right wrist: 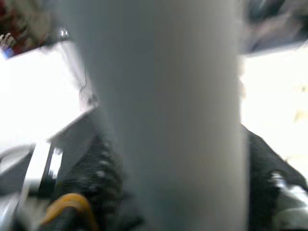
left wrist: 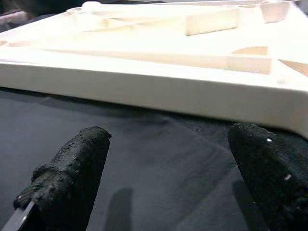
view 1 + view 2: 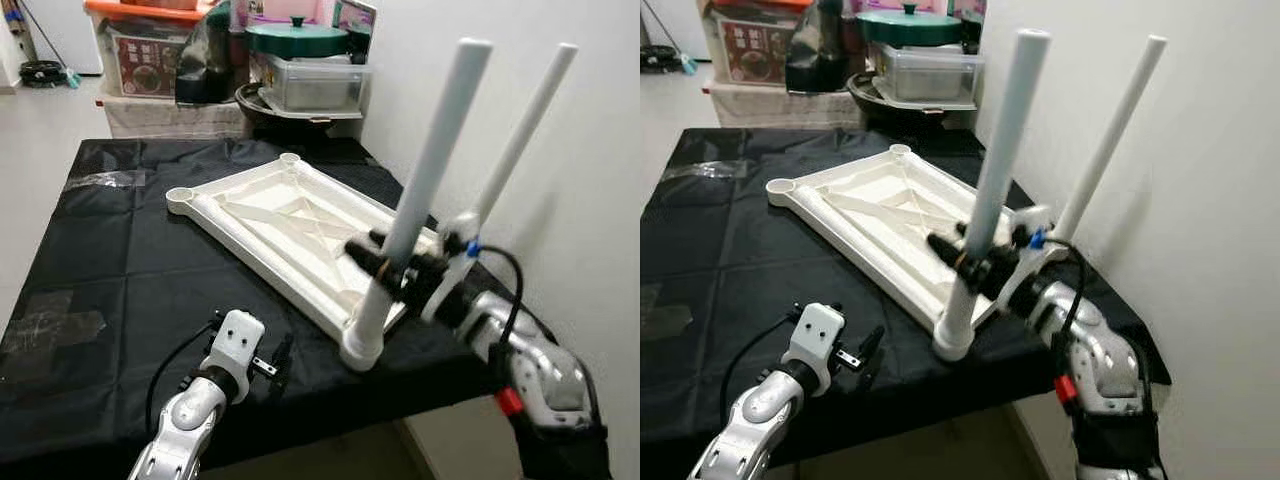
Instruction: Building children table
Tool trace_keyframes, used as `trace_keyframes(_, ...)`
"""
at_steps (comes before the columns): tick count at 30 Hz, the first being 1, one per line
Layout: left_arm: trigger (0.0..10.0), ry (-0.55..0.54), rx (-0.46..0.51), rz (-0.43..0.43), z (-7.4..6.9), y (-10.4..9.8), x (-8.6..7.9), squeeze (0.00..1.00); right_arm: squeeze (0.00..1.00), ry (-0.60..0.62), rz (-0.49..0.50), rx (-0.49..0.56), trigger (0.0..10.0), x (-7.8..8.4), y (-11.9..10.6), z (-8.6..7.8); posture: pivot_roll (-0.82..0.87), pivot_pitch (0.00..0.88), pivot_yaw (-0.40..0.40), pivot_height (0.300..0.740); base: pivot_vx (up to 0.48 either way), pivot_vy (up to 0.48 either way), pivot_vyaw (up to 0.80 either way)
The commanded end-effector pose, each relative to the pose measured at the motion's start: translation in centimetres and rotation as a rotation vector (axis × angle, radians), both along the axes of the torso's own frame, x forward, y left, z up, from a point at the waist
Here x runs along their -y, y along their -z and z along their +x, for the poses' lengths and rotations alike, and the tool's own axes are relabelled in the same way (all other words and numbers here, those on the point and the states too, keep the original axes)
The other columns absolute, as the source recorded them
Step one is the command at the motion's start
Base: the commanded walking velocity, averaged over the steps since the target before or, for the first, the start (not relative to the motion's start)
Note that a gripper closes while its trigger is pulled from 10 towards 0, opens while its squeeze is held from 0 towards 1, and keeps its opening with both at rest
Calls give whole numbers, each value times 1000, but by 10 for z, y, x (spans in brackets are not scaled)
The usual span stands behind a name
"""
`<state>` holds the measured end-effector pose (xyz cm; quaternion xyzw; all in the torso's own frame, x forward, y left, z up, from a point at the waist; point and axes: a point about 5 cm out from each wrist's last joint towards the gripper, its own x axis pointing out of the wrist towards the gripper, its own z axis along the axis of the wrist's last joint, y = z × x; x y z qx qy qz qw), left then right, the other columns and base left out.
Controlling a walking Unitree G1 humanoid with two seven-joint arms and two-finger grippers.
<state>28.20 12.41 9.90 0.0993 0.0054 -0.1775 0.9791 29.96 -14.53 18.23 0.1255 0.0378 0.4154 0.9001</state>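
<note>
Black tablecloth (image 2: pixel 144 159) between left pincer (image 2: pixel 163 178) fingers.

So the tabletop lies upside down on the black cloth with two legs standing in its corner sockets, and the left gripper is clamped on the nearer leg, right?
Not quite: it is the right gripper that is clamped on the nearer leg, as the left eye view shows. The left gripper is open above the black cloth. The tabletop does lie upside down with two legs standing.
</note>
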Motion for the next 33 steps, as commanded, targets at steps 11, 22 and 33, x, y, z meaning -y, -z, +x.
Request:
trace_keyframes(11, 10000, 6, -11, 8, -2, 2, 1, 0, 0, 946, -270, -275, 0, 59, 68, 26, 96, 0, -130, 740, 0, 0, 0)
trace_keyframes(22, 10000, 10, -18, 10, -3, 3, 0, 0, 149, 976, -267, -122, 10000, 37, 46, 12, 87, 0, -122, 740, 0, 0, 0)
trace_keyframes(33, 10000, 11, -15, -1, -1, 2, 1, 0, 0, 530, -35, 5, 10000, 32, 1, 29, 73, 0, -115, 740, 0, 0, 0)
